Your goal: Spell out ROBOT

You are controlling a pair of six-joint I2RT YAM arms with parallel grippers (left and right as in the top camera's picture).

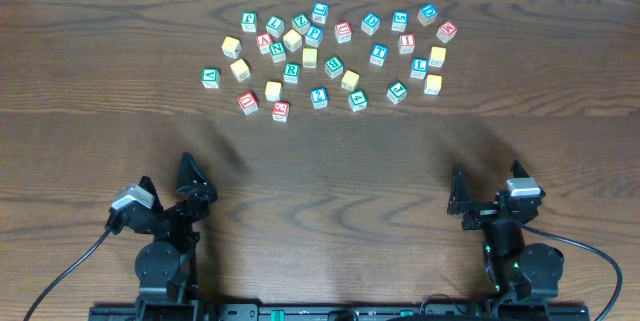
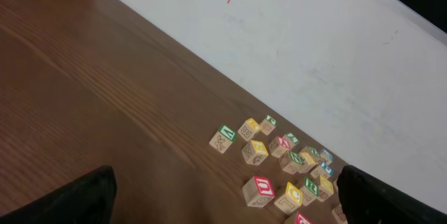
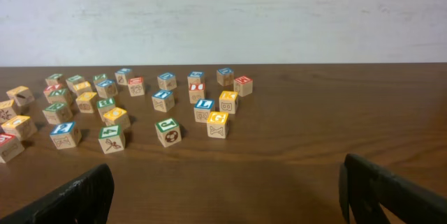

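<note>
Our left gripper (image 1: 167, 173) sits near the table's (image 1: 320, 171) front edge, jaws wide apart and empty. The alphabet cubes (image 1: 334, 66) lie scattered well ahead, between both arms; the green-bordered R cube (image 1: 291, 71) sits toward the cluster's left. Our right gripper (image 1: 486, 177) is equally spread and empty. Most letters are too small to read, and the wrist views cut off our fingers
</note>
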